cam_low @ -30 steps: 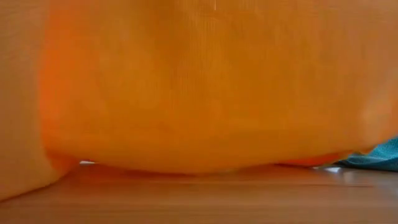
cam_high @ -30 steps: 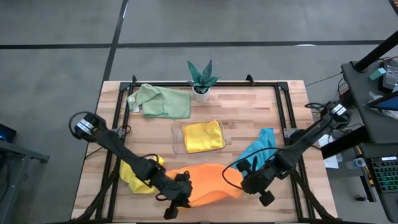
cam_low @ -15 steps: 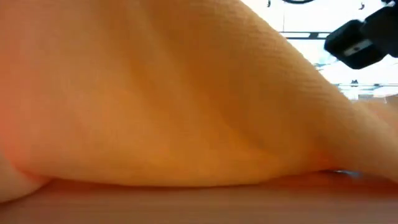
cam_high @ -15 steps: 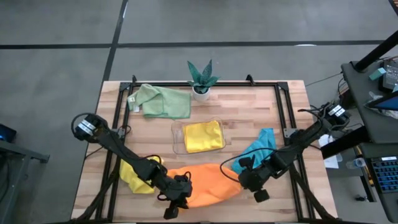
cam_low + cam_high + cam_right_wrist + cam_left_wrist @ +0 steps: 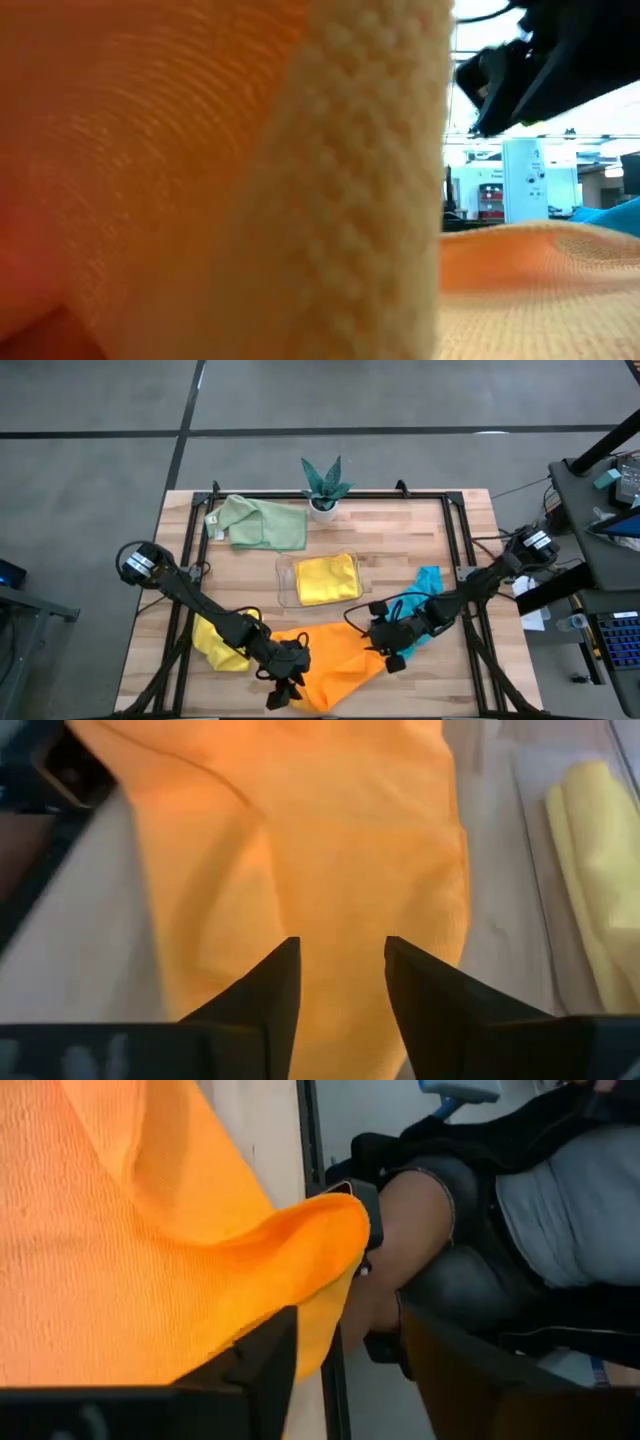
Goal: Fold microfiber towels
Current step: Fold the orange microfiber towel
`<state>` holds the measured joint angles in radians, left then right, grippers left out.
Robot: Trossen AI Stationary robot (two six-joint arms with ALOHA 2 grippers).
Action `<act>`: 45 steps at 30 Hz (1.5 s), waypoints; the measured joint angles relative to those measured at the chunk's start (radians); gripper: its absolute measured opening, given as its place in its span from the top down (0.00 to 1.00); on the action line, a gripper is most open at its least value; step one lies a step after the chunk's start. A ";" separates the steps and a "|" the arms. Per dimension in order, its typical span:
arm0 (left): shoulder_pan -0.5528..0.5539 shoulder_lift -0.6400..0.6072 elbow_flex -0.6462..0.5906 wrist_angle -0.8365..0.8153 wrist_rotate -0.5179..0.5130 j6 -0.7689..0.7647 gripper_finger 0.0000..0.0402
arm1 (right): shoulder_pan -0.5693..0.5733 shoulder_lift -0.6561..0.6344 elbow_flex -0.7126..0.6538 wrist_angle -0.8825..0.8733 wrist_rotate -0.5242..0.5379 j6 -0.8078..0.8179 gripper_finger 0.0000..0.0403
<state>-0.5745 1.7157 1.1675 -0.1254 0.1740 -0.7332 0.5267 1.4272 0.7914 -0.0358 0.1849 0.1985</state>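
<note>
The orange towel (image 5: 335, 665) lies rumpled at the table's near edge. In the low view a fold of the orange towel (image 5: 250, 180) stands close and fills most of the picture. My left gripper (image 5: 287, 685) is at its near left part, open; in the left wrist view my left gripper (image 5: 347, 1310) has a raised corner (image 5: 335, 1220) beyond its fingers. My right gripper (image 5: 372, 640) is over the towel's far right part, and in the right wrist view my right gripper (image 5: 342, 942) is open over orange cloth (image 5: 330, 840). A yellow towel (image 5: 222, 645) lies under my left arm. My left gripper has the towel's edge (image 5: 312, 1335) running down beside one finger (image 5: 265, 1365); whether they touch I cannot tell. My right gripper's fingers (image 5: 275, 990) slant down from the table's right over the flat cloth; whether they touch it I cannot tell.
A teal towel (image 5: 424, 595) lies under my right arm. A clear tray (image 5: 286, 582) at the middle holds a folded yellow towel (image 5: 326, 579). A pale green towel (image 5: 262, 523) and a potted plant (image 5: 325, 488) are at the far edge. A person's legs (image 5: 470, 1250) show beyond the near edge.
The orange towel, a second ago hanging stretched between both grippers with its lower edge just off the table, has sunk onto the table and spread toward the near edge. My right gripper has gone down and toward the table's left and far side.
</note>
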 joint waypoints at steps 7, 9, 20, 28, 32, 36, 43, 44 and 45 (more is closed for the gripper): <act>0.020 -0.002 -0.016 -0.187 -0.225 0.039 0.52 | -0.030 0.125 -0.001 0.079 0.001 0.000 0.77; 0.025 -0.002 -0.026 -0.224 -0.292 0.034 0.52 | -0.030 0.158 0.006 0.078 0.001 -0.003 0.80; 0.025 -0.002 -0.166 -0.178 -0.377 -0.045 0.52 | -0.040 0.211 0.014 -0.026 0.029 0.001 0.94; 0.021 -0.002 -0.230 -0.170 -0.366 -0.109 0.52 | -0.041 0.163 0.011 -0.147 0.052 0.045 0.98; 0.020 -0.002 -0.261 -0.165 -0.365 -0.150 0.52 | -0.041 0.125 0.014 -0.146 0.051 0.054 0.98; 0.020 -0.005 -0.277 -0.166 -0.367 -0.177 0.52 | -0.041 0.082 0.011 -0.151 0.051 0.072 0.98; 0.020 -0.005 -0.271 -0.292 -0.424 -0.241 0.52 | -0.041 0.010 0.005 -0.227 0.052 0.173 0.92; 0.020 -0.005 -0.266 -0.319 -0.440 -0.254 0.52 | -0.041 0.004 0.002 -0.225 0.051 0.189 0.91; 0.020 -0.005 -0.265 -0.333 -0.453 -0.260 0.52 | -0.041 0.001 -0.002 -0.221 0.052 0.204 0.89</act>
<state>-0.5541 1.7103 0.9028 -0.4579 -0.2794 -0.9935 0.4858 1.4284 0.7892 -0.2569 0.2369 0.4029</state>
